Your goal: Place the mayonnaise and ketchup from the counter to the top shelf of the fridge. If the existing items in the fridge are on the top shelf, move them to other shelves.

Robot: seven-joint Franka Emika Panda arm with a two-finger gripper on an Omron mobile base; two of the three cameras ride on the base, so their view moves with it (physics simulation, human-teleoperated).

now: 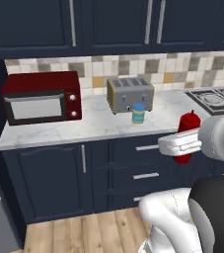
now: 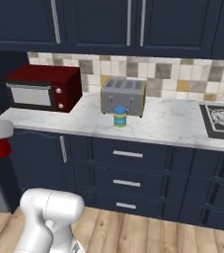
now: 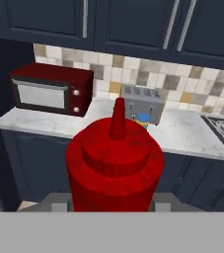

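Red squeeze ketchup bottle pinched in white two-finger gripper, held in the air in front of the dark navy drawer fronts, off the white-grey marbled counter. Cap nozzle pointing away from the hand in the hand view. One small mayonnaise jar with blue lid and teal label upright on the counter, just in front of one silver four-slot toaster. One dark red microwave at the counter's left end, well apart from the jar. Black stove burner at the right end. Left base view: bottle body partly covered by gripper. Right base view: bottle at left edge, cut off.
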